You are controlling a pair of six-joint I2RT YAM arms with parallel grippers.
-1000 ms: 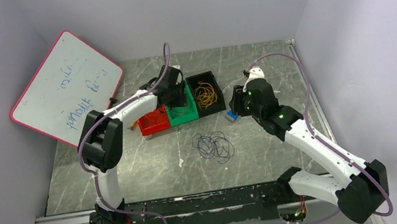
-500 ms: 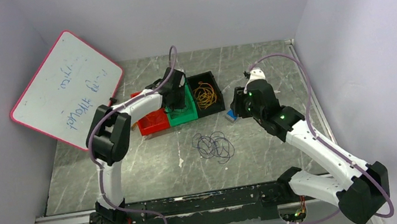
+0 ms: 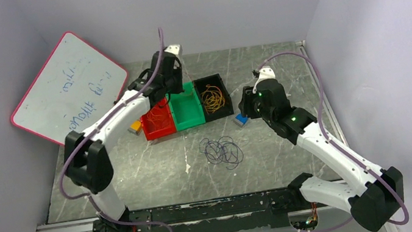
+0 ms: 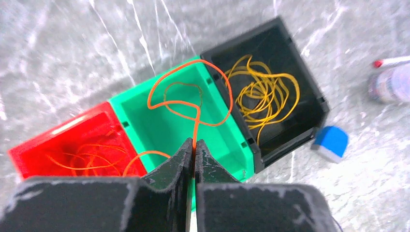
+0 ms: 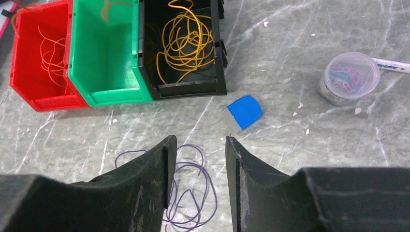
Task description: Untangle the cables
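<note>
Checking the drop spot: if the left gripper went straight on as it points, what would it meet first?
Likely the green bin, beneath the orange cable its shut fingers hold; depth is unclear.

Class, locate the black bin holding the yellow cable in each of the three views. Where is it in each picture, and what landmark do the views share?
Top external: black bin upper centre, rightmost of the three bins.
Left wrist: it fills the upper right.
Right wrist: it sits top centre.
Shared landmark: the green bin right beside it, seen in all three views.
</note>
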